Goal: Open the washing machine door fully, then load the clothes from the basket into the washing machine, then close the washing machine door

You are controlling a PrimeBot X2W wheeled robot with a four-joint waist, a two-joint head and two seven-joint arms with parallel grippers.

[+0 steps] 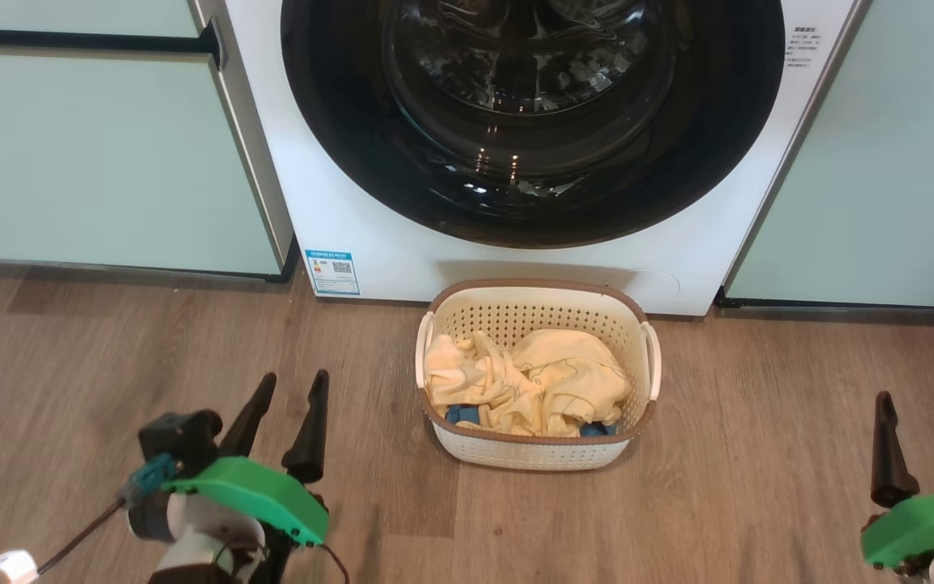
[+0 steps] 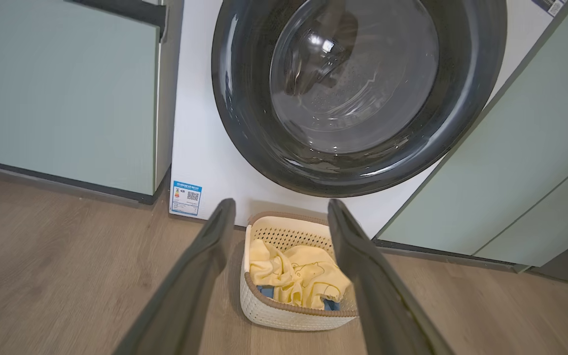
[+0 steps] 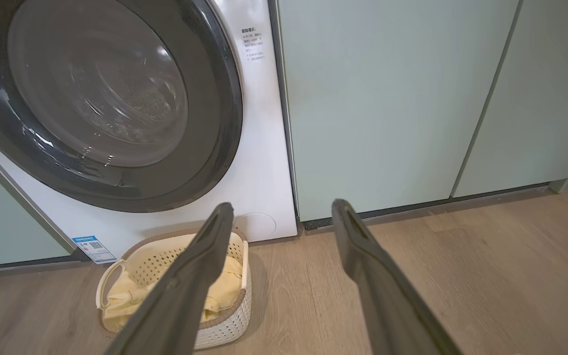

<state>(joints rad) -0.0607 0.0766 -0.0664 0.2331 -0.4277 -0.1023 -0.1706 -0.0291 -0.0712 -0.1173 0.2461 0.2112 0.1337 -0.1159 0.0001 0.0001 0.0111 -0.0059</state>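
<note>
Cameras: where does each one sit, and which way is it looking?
Head view: on the robot's head, facing forward and down at the washing machine door and the basket; left claw and right claw show at bottom corners.
Left wrist view: on the left wrist, looking along its fingers at basket and door.
Right wrist view: on the right wrist, looking past its fingers at door and cabinet.
Shared: all three see the basket of clothes.

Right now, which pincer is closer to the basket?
The left pincer. It is a short way left of the basket; the right pincer is much farther off on the other side.
</note>
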